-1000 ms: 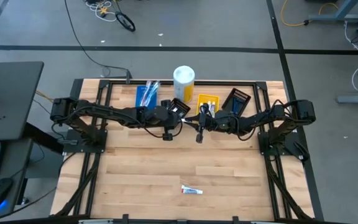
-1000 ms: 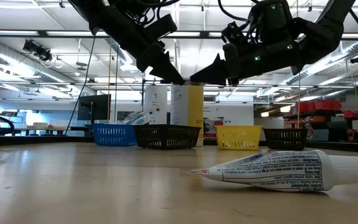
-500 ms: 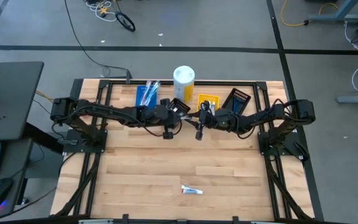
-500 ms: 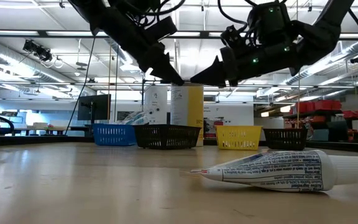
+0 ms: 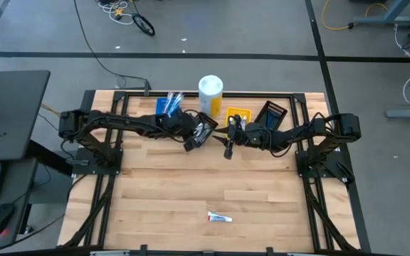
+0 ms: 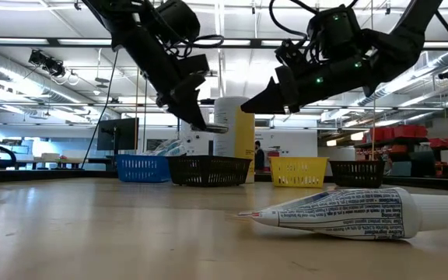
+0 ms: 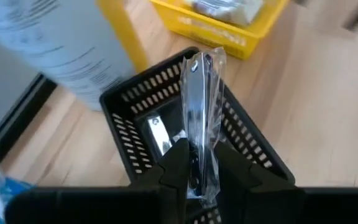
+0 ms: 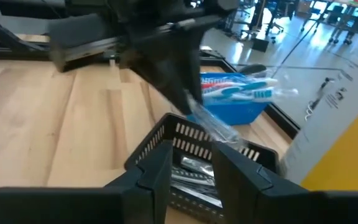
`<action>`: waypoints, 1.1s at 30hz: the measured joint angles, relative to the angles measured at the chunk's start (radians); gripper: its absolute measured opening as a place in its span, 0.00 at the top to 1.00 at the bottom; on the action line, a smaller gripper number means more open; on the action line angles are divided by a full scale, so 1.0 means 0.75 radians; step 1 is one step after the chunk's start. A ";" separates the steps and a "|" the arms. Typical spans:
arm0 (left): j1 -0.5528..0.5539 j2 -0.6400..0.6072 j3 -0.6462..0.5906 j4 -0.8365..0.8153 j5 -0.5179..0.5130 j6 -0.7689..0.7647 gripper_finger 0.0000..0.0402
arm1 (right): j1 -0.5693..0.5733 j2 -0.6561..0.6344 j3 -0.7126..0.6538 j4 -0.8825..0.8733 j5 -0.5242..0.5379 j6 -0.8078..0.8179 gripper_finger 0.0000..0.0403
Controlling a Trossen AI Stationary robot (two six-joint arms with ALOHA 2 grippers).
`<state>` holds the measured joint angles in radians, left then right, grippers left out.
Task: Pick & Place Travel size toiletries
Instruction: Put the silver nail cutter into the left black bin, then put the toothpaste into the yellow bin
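L gripper (image 7: 202, 163) pinches a wrapped nail clipper by its upper end, hanging over the black bin (image 7: 135, 112) at table's far side, mid. Looks light, film wrap prob slippery – grip the stiff handle, not loose film. R gripper (image 8: 191, 160) beside it – fingers part-open, empty. Tube (image 5: 219, 217) lies near edge.

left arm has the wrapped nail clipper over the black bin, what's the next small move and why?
Probably lower a little and open the left gripper. Its fingers pinch a clear-wrapped nail clipper directly above the black bin, which already holds similar items. The right gripper hovers empty near the same bin, so keep it clear.
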<state>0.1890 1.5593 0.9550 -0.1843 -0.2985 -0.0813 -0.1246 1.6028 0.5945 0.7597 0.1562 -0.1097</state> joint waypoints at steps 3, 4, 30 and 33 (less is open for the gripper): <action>0.033 0.001 0.000 0.019 -0.006 -0.058 0.83 | 0.001 0.000 0.000 -0.001 -0.001 0.001 0.70; 0.043 0.014 0.000 0.045 -0.003 -0.075 0.82 | 0.001 0.000 0.000 0.000 -0.004 0.001 0.70; 0.023 -0.247 -0.001 -0.050 0.073 -0.189 0.71 | 0.048 0.000 0.014 -0.025 -0.296 0.059 0.70; -0.007 -0.347 -0.001 -0.113 0.061 -0.203 0.72 | 0.138 0.000 0.054 -0.060 -0.283 0.067 0.70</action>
<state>0.1838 1.2988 0.9546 -0.2689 -0.2528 -0.2337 -0.0214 1.6028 0.6352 0.7149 -0.0561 -0.0591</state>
